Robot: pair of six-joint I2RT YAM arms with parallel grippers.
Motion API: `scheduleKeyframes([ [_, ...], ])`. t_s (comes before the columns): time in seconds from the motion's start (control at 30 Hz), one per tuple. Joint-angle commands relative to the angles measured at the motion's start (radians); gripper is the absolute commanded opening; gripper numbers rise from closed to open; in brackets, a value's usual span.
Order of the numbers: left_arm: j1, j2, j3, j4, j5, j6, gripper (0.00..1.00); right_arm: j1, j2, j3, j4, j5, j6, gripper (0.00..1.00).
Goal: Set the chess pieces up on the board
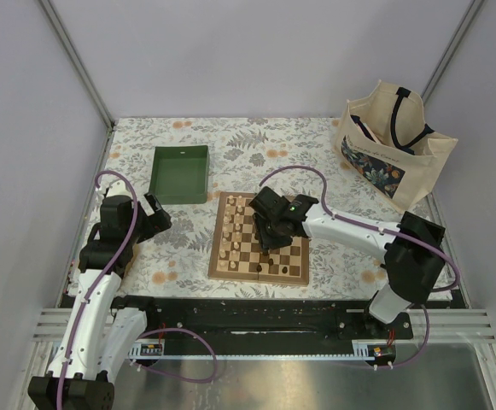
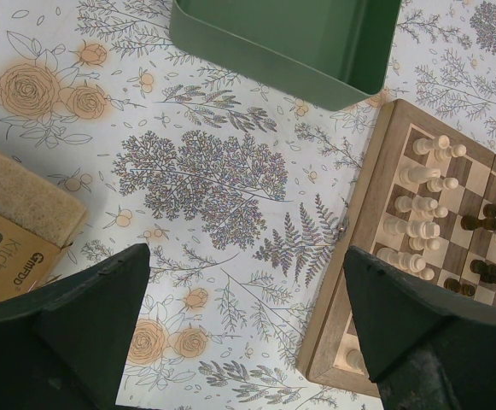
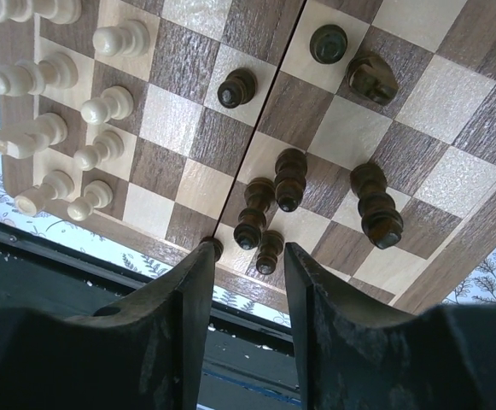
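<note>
Chess pieces (image 3: 290,178) are small, hard wood. I think they are light and smooth, so they can slip or tip over. It looks best to pinch 1 at its thin neck, from above.

The right end effector (image 3: 249,249) hangs over the board (image 3: 341,128) with its fingers a little apart and nothing between them. Dark pieces stand bunched just past its tips, so room there is tight. The board edge is close too. The middle has bare squares to move over.

Pale pieces (image 3: 102,107) sit along the left side of the board.

The left end effector (image 2: 246,256) is wide apart and empty over the table (image 2: 196,171), beside the board and near the green tray (image 2: 282,43).
</note>
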Motion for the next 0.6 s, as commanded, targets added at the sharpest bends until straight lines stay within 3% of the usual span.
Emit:
scheduleKeyframes([
  [0.0,0.005,-0.004,0.015,0.050,0.013,0.005,0.99,0.009,0.027,0.048,-0.008,0.011,0.002,0.46],
  [0.57,0.005,-0.007,0.017,0.050,0.014,0.006,0.99,0.009,0.076,0.080,-0.003,0.024,-0.030,0.45],
])
